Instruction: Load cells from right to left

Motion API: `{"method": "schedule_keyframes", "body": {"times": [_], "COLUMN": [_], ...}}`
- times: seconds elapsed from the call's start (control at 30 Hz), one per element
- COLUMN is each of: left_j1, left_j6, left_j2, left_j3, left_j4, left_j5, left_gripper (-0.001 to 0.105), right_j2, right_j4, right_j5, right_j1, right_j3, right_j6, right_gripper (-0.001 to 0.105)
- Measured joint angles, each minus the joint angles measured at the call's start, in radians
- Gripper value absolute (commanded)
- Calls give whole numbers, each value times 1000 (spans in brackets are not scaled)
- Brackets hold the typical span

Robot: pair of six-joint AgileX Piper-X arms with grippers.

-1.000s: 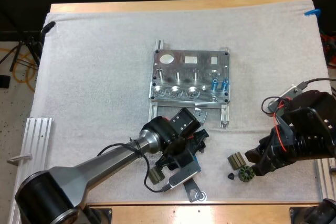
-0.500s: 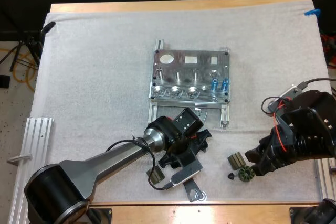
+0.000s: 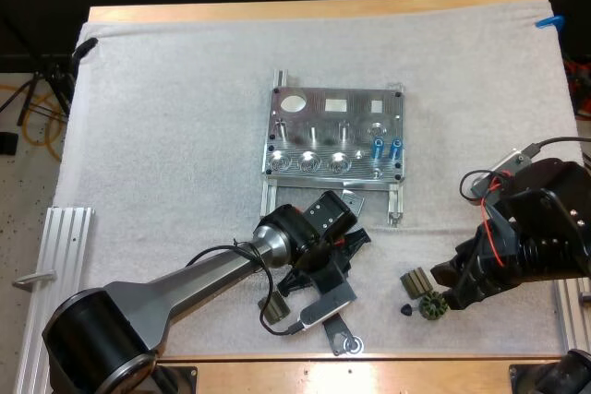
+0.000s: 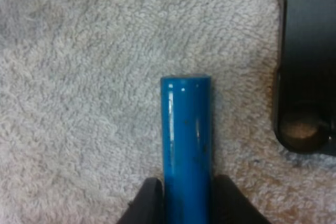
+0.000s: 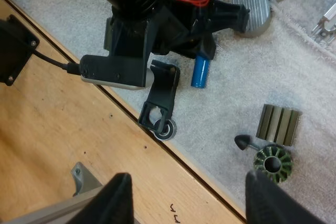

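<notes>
Our left hand [image 4: 187, 204] is clenched on a blue cell [image 4: 186, 140], which sits low on the white mat [image 3: 166, 136], just before the metal fixture [image 3: 334, 136]. Our right hand [image 5: 194, 195] is released, fingers apart, over the worktop [image 5: 63, 129] edge near the small dark parts [image 3: 423, 294].

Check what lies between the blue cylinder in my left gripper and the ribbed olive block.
Nothing: the right wrist view shows bare white mat between the bright blue cylinder held by the left gripper and the ribbed olive block.
</notes>
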Motion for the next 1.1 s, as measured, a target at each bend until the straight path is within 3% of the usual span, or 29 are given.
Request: {"method": "schedule_keyframes", "body": {"times": [0.13,0.23,0.5,0.8,1.1], "left_j1": [0,0,0,0,0], "left_j6": [-30,-110,-406,-688,-732], "left_j2": [0,-6,-105,-241,-419], "left_j3": [0,0,0,0,0], "left_j4": [0,10,35,42,135], "left_j5": [0,-2,-91,-115,-205], "left_gripper": [8,8,8,8,8], "right_j2": [0,0,0,0,2], "right_j4": [0,0,-5,-127,-282], "right_j5": [0,4,86,99,104], "right_j1": [0,0,0,0,0], "right_j3": [0,0,0,32,137], "right_j6": [0,0,-16,32,115], "right_gripper": [48,48,48,48,48]}}
